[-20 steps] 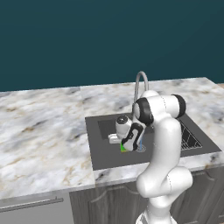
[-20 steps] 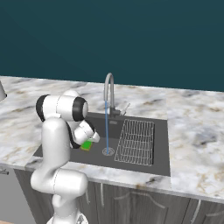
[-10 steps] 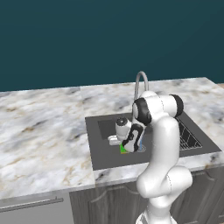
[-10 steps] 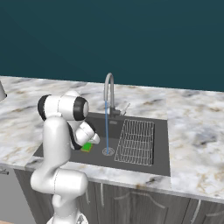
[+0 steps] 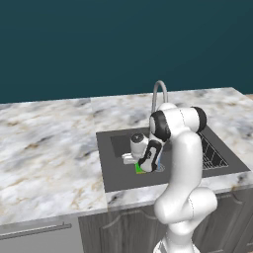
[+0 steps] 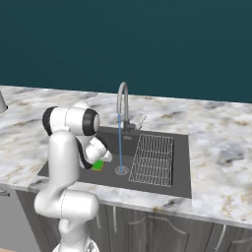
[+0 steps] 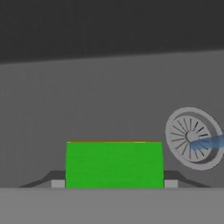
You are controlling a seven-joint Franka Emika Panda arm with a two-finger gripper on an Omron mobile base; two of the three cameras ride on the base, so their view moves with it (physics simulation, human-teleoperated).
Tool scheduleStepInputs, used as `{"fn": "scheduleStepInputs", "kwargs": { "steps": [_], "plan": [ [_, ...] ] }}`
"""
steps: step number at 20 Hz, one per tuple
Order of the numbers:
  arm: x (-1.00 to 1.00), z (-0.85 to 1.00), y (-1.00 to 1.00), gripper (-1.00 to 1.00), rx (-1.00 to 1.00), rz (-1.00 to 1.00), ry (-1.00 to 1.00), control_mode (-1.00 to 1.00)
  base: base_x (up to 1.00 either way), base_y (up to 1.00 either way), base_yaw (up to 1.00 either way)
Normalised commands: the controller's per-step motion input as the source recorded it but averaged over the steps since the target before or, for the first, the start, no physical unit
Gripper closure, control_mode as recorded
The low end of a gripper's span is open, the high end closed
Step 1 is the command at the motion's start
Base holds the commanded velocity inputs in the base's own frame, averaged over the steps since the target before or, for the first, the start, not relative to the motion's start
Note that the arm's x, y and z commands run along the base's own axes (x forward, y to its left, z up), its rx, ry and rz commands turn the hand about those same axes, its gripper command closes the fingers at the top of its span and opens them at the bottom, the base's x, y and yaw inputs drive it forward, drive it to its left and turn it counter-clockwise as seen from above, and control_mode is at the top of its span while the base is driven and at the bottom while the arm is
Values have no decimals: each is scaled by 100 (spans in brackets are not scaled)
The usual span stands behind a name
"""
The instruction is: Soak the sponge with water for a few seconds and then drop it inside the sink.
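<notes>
sponge [image 7: 114,164] clamped in the hand [image 7: 114,183], beside the water [image 6: 119,142].

from my right base view the sink [image 6: 162,186] sits recessed in the counter [image 6: 216,147], faucet [image 6: 123,101] at its 12 o'clock rim. the water [image 6: 119,142] falls onto the drain [image 6: 121,171]. the wire rack [image 6: 153,158] lies in the basin at the drain's 3 o'clock; the sponge [image 6: 98,165] is at its 9 o'clock, between my gripper [image 7: 113,184] tips.

marble counter [image 5: 49,148] holds the recessed sink [image 5: 116,173].
</notes>
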Motion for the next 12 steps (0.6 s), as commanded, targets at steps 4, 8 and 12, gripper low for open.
{"fn": "scheduleStepInputs", "kwargs": {
  "steps": [4, 8, 12],
  "plan": [
    [0, -38, 0, 100, 0, 0, -8, -100, 0, 0, 0],
    [0, -13, 0, 100, 0, 0, -3, -100, 0, 0, 0],
    [0, 0, 0, 100, 0, 0, 0, -100, 0, 0, 0]
  ]
}}
